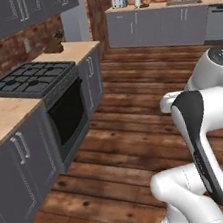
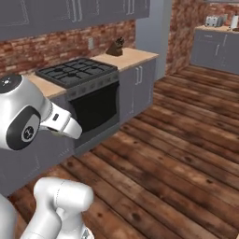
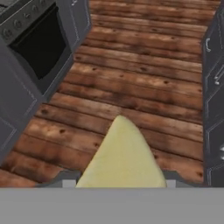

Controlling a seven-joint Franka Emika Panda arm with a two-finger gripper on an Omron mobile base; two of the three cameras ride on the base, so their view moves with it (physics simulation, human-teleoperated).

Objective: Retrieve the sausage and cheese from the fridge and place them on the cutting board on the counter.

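Pale yellow cheese (image 3: pixel 122 157) wedge, smooth

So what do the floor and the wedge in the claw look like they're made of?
Floor: dark brown wood planks, faintly glossy, with visible grain, knots and seams. Wedge: pale yellow, smooth and matte, probably the cheese; no rind or holes visible, held in the claw.

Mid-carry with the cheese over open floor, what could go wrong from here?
1. The cheese sits between the jaws as a tapered wedge, over bare wooden floor; a wedge may slide out if the base jolts.
2. The oven and grey cabinets flank the path; a wide arm swing could clip them.
3. No cutting board is visible, so placement still needs a drive.
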